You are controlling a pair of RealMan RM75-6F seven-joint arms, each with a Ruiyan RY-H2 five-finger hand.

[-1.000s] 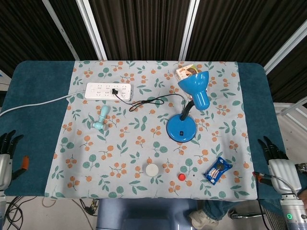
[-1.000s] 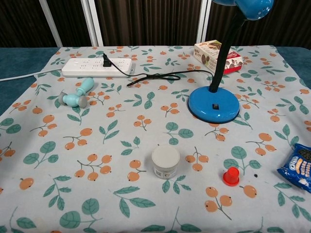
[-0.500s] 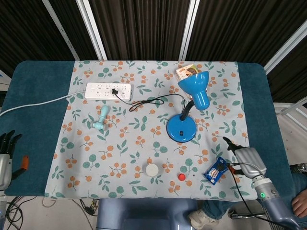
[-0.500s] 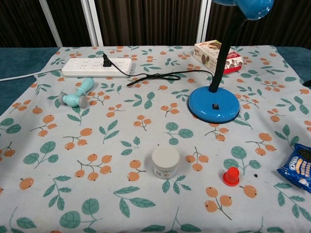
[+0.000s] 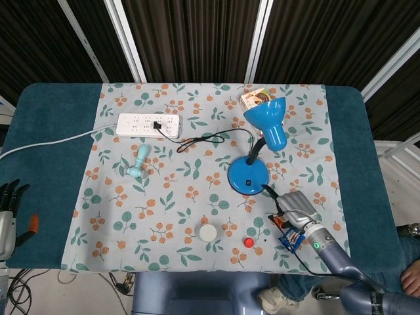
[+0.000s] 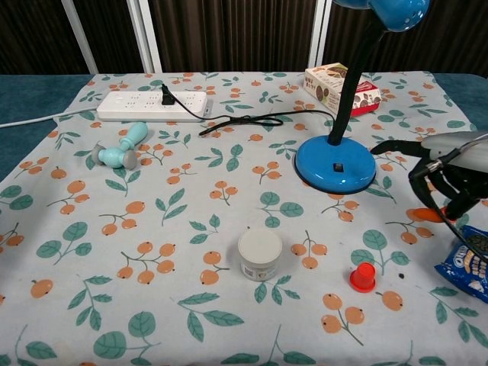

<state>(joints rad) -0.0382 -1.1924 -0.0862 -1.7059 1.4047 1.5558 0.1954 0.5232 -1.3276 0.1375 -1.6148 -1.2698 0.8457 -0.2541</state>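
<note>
Right hand moved in from right table edge since earlier frame, came to hover just near-right of blue lamp base, above blue snack packet. Index finger stretched toward lamp base, other fingers curled, held nothing. Packet lay on cloth near right edge, partly hidden under hand in head view. Left hand unchanged at near-left table edge, fingers apart, empty. Red cap and white jar sat left of packet, well apart from hand.
</note>
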